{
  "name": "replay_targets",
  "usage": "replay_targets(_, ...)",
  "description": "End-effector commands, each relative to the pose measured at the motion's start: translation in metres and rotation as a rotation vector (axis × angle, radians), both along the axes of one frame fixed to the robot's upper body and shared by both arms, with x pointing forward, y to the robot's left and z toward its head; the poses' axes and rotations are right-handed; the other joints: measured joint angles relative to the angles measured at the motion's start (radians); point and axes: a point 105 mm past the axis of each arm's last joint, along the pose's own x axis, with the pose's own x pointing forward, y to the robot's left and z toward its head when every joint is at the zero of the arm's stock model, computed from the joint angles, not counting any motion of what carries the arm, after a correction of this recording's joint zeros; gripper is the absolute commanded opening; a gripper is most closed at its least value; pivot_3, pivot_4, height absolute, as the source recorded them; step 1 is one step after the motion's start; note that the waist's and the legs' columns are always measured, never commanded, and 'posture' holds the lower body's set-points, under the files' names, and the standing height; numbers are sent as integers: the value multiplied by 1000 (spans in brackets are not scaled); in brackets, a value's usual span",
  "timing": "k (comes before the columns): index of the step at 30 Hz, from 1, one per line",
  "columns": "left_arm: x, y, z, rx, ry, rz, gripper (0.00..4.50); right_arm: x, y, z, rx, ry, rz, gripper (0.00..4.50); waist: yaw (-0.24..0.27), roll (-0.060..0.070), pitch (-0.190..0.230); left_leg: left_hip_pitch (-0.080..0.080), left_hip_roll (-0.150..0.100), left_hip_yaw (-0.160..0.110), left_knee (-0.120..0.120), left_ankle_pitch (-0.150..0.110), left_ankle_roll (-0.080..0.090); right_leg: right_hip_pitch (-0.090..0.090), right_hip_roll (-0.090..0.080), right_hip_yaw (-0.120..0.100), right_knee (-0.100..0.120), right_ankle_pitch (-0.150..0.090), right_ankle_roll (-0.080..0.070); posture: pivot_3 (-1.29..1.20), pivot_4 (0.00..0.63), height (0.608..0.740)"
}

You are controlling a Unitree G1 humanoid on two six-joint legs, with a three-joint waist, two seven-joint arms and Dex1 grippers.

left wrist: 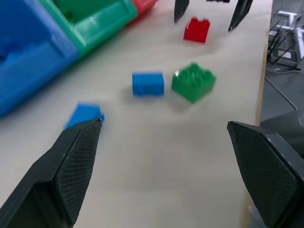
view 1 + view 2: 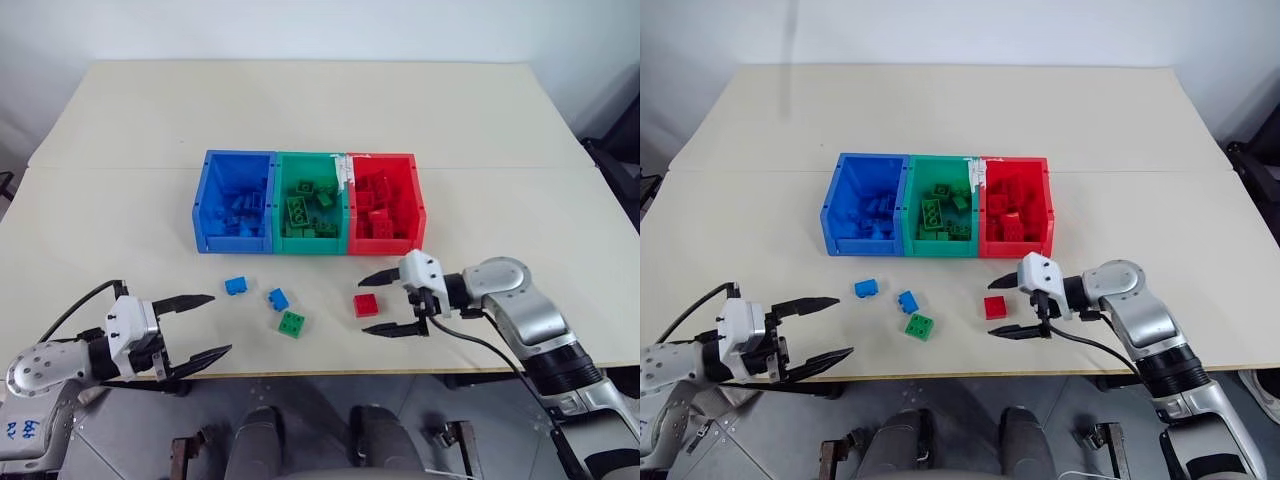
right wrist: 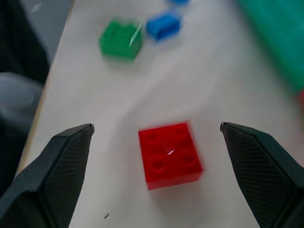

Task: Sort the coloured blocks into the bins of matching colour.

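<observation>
1. Pale cream, the flat surface (image 2: 120,200) holds three plastic open-top boxes joined in a row near its middle.
2. On the robot's left is the blue plastic bin (image 2: 236,201). The green plastic bin (image 2: 311,203) is in the middle. The red plastic bin (image 2: 384,203) is on the right.
3. Each bin has small studded bricks of its own colour inside.
4. Four small studded plastic bricks lie loose on the surface, in front of the bins.
5. One small blue brick (image 2: 236,285) sits in front of the blue bin.
6. A second small blue brick (image 2: 278,298) lies near it, just beside the small green brick (image 2: 292,323).
7. The small red brick (image 2: 366,305) lies flat in front of the red bin, apart from the others.
8. The right tool (image 2: 384,302) has its two black fingers spread wide, one on each side of the red brick. They do not touch it.
9. The left tool (image 2: 207,326) is wide too and holds nothing. It hangs by the near edge of the surface, close to the bricks.
</observation>
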Motion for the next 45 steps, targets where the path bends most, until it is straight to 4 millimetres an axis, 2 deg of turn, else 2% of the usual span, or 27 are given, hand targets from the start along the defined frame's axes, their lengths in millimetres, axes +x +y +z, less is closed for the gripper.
replay_targets(1, 0, -6, 17, -13, -82, 6, 4500, 0, 0, -1, -23, -26, 27, 4082, -2, 0, 0, 0, 0, 0, 0, 0, 0, 0, 0, 0, 0, 0, 0, 0, 150, 740)
replay_targets(2, 0, -7, 18, -14, -83, 8, 4500, -1, 0, -1, -22, -26, 35, 3899, -3, 0, 0, 0, 0, 0, 1, 0, 0, 0, 0, 0, 0, 0, 0, 0, 150, 740)
replay_targets(7, 3, -17, 21, -37, -99, 2, 4500, -2, 0, 4, 17, -48, 5, 2190, -5, 0, 0, 1, 1, 1, 1, -1, 0, 1, 0, 0, 0, 0, 0, 0, 150, 740)
replay_targets(9, 7, -20, 24, -54, -112, 2, 4500, 0, -1, 13, 77, -47, -52, 1523, -4, 0, 0, 1, 1, 1, 1, -1, 0, 1, 0, 0, 1, 0, 0, 0, 150, 740)
replay_targets(15, 14, -24, 28, -88, -128, 10, 4500, 11, -6, 58, 290, -42, -241, 1523, -5, 0, 0, 0, 1, 1, 2, -1, 0, 0, 0, 0, 1, 0, 0, 0, 150, 740)
replay_targets(17, 19, -26, 32, -105, -141, 18, 4500, 28, -9, 85, 432, -24, -391, 1523, -7, 0, 0, 1, 1, 1, 2, -1, -1, 0, 0, 0, 1, 0, 0, 0, 150, 740)
replay_targets(19, 24, -28, 34, -112, -156, 26, 4500, 44, -14, 103, 506, -49, -504, 1523, -7, 0, 0, 1, 2, 1, 2, -1, -1, 0, 1, 1, 2, 0, 0, 0, 150, 740)
replay_targets(23, 37, -31, 40, -140, -189, 50, 4500, 75, -24, 118, 500, -186, -669, 1523, -5, 0, 0, 0, 1, 1, 2, -1, -1, -2, 0, 1, 3, 0, 0, 0, 150, 740)
replay_targets(27, 42, -30, 43, -163, -185, 60, 4500, 94, -24, 122, 496, -215, -739, 1523, -5, 0, 0, -1, 1, 2, 2, -1, -1, -3, 0, 1, 3, 0, 0, 0, 150, 740)
replay_targets(32, 43, -19, 45, -170, -159, 65, 4500, 100, -11, 128, 523, -256, -718, 3108, -8, 0, 0, -4, 2, 8, 1, 0, -1, -11, 0, 2, 10, 0, 0, 0, 150, 740)
replay_targets(36, 33, -18, 45, -117, -117, 21, 4500, 77, -15, 130, 542, -214, -610, 4405, -7, 0, 0, -4, 3, 12, 1, 1, -4, -14, -1, 2, 11, 0, 0, 0, 150, 740)
replay_targets(39, 30, -21, 43, -80, -81, -32, 4500, 50, -34, 116, 503, -184, -525, 4463, 4, 0, 0, -4, 3, 12, 0, 0, -4, -14, -1, 2, 10, 0, 0, 0, 150, 740)
replay_targets(42, 38, -40, 38, -80, -86, -116, 4500, 20, -59, 98, 437, -238, -485, 4463, 28, 0, 0, -4, 1, 12, 1, -4, 1, -12, -1, 2, 6, 1, 1, 0, 150, 740)
replay_targets(45, 46, -59, 29, -78, -89, -170, 4500, -13, -81, 83, 380, -322, -440, 4463, 28, 0, 0, -4, 1, 15, 4, -4, 1, -11, -1, 2, 3, 1, 2, 0, 150, 740)
